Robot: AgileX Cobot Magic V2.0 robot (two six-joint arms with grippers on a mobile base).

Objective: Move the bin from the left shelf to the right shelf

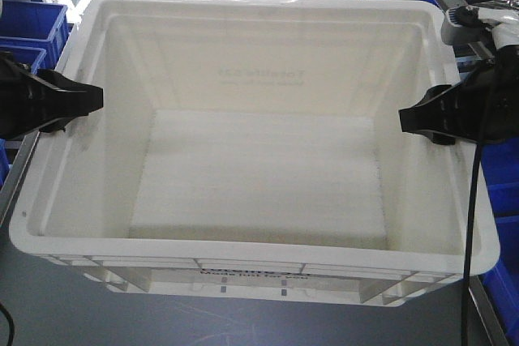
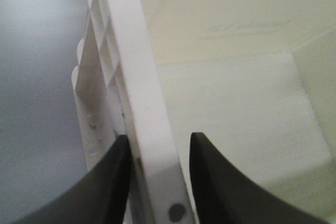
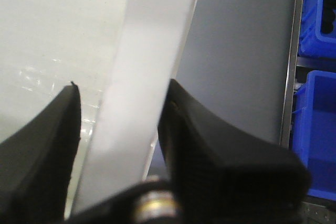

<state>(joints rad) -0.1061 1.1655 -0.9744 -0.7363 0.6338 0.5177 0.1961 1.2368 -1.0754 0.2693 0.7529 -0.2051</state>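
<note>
Straddling the rim on both sides: left gripper (image 2: pixel 157 140) and right gripper (image 3: pixel 122 85) are each clamped on the plastic. The bin (image 1: pixel 259 168) is held up in the air. Lift looks done, carry rightward unfinished.

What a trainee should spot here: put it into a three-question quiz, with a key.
1. True or false: the white bin holds cargo.
2. What lies between the fingertips of the left gripper and of the right gripper? A) the white bin's rim B) a cable C) nothing
3. Fill in: the smaller bins nearby are coloured ____.
Key: 1 false, it is empty; 2 A; 3 blue.
</note>
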